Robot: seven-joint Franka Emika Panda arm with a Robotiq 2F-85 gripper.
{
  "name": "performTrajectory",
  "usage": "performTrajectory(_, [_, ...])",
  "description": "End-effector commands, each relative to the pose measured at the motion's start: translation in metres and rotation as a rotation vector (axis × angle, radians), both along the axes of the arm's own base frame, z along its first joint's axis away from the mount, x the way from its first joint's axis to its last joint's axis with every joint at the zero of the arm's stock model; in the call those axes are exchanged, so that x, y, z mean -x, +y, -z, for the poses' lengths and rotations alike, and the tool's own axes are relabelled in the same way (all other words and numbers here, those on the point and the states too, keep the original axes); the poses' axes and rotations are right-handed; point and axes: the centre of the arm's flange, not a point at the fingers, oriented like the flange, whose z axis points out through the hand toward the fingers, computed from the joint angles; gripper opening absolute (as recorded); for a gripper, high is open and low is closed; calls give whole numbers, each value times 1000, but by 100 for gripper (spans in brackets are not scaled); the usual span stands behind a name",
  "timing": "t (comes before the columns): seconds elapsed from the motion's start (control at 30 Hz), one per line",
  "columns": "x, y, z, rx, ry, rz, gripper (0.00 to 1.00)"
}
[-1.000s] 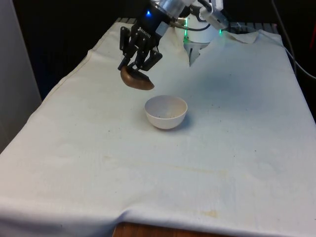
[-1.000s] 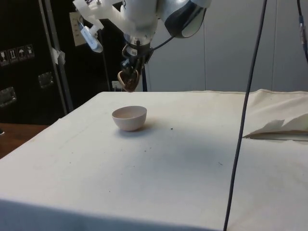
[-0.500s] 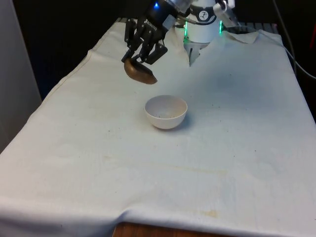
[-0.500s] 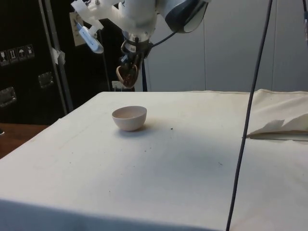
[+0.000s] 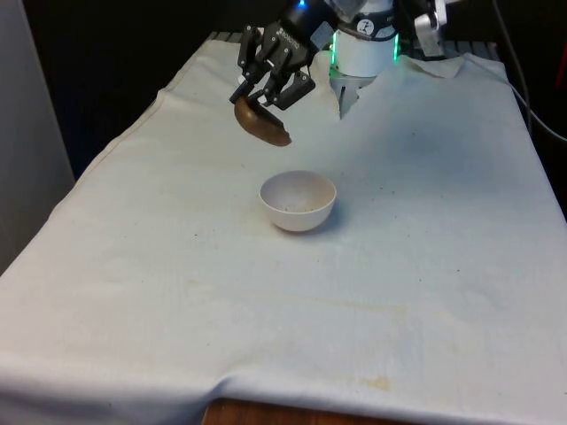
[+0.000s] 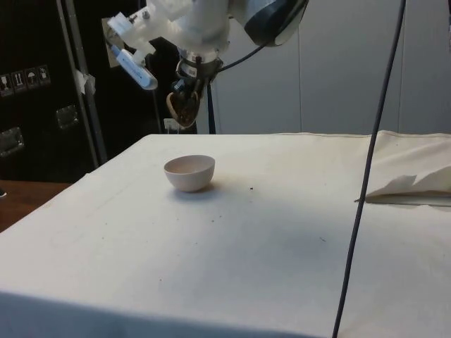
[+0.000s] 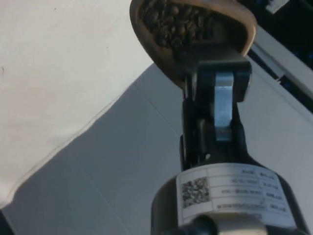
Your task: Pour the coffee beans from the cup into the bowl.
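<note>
Front view has the tool (image 5: pixel 266 93) clamped on the rim of a brown cup (image 5: pixel 262 127), held in the air higher than the white bowl (image 5: pixel 298 201) and a little toward the front view's left of it. The cup hangs tilted, and the wrist view shows coffee beans (image 7: pixel 178 22) heaped inside it, so nothing looks poured out yet; the bowl sits on the cloth-covered counter (image 5: pixel 425 292), and whether anything lies in it I cannot tell. From the side view the cup (image 6: pixel 182 109) is well above the bowl (image 6: pixel 189 172) and not over its mouth. The step in hand looks like the carry toward the pour. Next, as I judge it, the cup needs bringing over the middle of the bowl and lowering near the rim, then rotating at the wrist so the open side faces down. Tipping from this height risks beans bouncing out onto the cloth.
</note>
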Motion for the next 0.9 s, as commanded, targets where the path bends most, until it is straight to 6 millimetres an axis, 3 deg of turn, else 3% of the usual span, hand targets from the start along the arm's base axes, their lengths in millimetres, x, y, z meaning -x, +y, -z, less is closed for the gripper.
performTrajectory(0.0, [2, 4, -2, 15, -26, -1, 5])
performTrajectory(0.87, [20, 31, 21, 151, -142, 17, 5])
